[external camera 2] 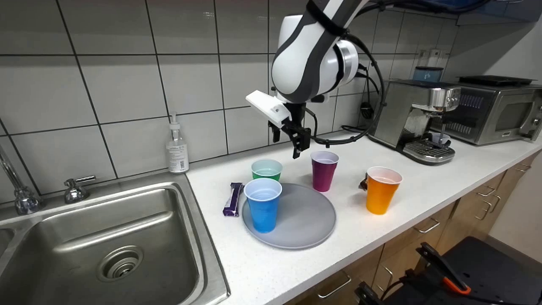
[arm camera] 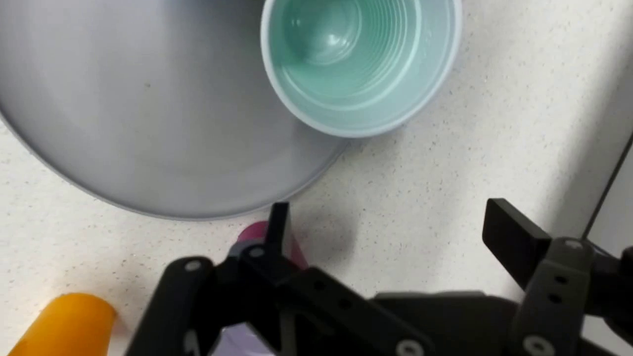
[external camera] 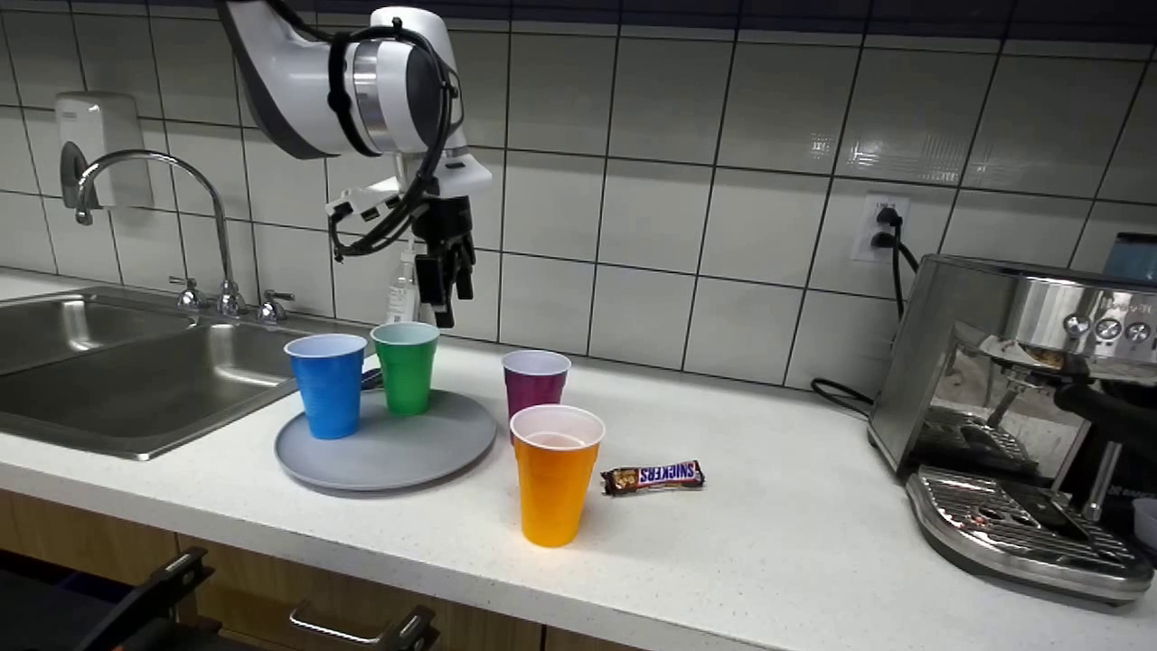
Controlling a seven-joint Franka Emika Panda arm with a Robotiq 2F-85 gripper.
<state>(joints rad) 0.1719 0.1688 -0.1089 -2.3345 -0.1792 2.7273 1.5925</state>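
As counter (external camera: 777,524) spans lower ext. view, grey plate (external camera: 434,449) lies L-ctr; above, gripper (arm camera: 388,205) hangs nr green cup (external camera: 405,375), purple cup (external camera: 533,387), fingers (arm camera: 514,242) wide apart; blue cup (external camera: 330,389), green on plate; purple, orange cup (external camera: 558,488) ctr; Snickers bar (external camera: 653,477) R.

Light is bright on the white counter (external camera: 768,524) below the end effector (external camera: 452,303), dimmer on the wall tiles (external camera: 664,99) above. Glare streaks the stainless-steel sink (external camera 2: 139,203) to one side. In the wrist view, a highlight glints inside the green plastic cup (arm camera: 361,89) ahead; soft shadow lies between the slightly blurred fingers (arm camera: 514,240).
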